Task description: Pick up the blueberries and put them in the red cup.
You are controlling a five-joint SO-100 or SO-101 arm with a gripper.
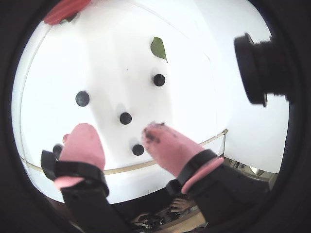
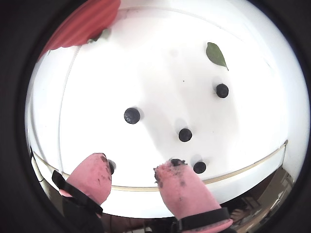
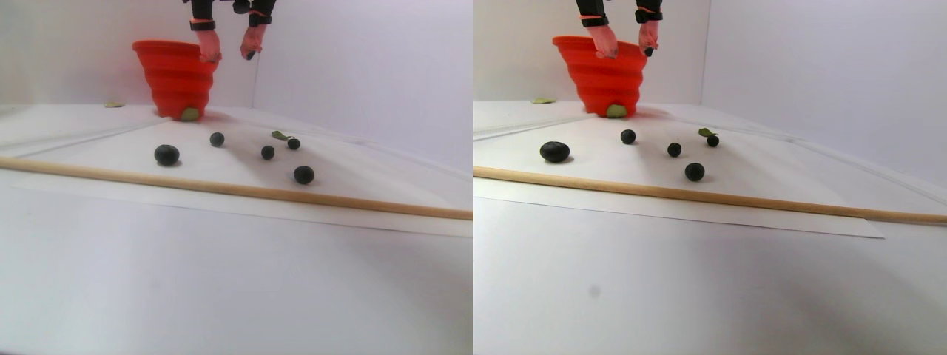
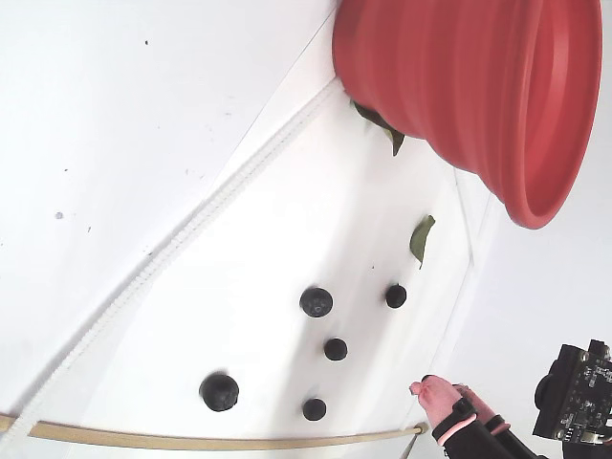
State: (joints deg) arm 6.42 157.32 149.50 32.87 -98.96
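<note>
While the gripper (image 1: 116,130) is held high above the white sheet (image 4: 268,249), its jaws are spread wide and nothing is pinched between them. The height is judged to suit a descent onto a chosen berry. The soft pink fingertips (image 2: 182,187) are smeared dark; whether a scrap clings to one cannot be told. Five blueberries (image 4: 316,302), small, round and matte, are scattered loose on the sheet, apart from one another and well short of the cup (image 4: 459,86). That cup, red, tapered and ridged, is stood at the sheet's far edge. None has been lifted yet.
</note>
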